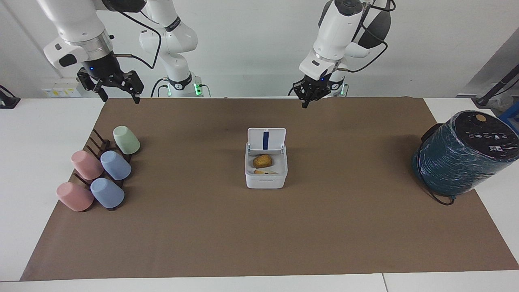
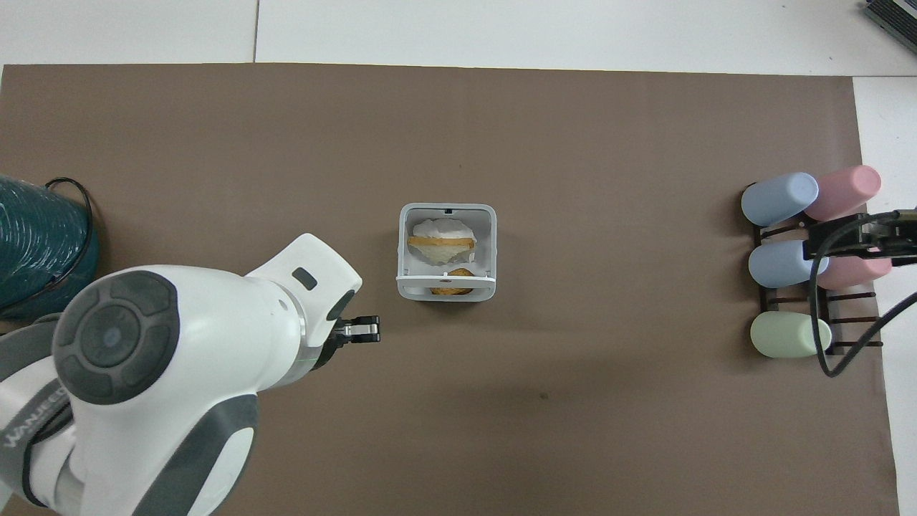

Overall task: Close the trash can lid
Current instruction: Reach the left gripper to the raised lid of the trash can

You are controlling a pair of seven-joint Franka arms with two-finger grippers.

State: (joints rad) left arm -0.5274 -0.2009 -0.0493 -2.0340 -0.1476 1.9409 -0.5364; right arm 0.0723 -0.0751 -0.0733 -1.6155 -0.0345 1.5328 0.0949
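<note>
Two pincers are hanging raised: the left pincer (image 1: 307, 98), fingers pressed together, over bare mat beside the mid-table trash can (image 1: 266, 173), its lid (image 1: 266, 140) standing upright; the right pincer (image 1: 117, 90), spread wide, is waiting.

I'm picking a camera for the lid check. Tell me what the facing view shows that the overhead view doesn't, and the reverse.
Only the facing view shows the lid standing upright with its blue stripe, and the left gripper up in the air, clear of the trash can. Only the overhead view shows white crumpled paper in the can. Both show the can open, the teal cylinder and the cup rack.
</note>
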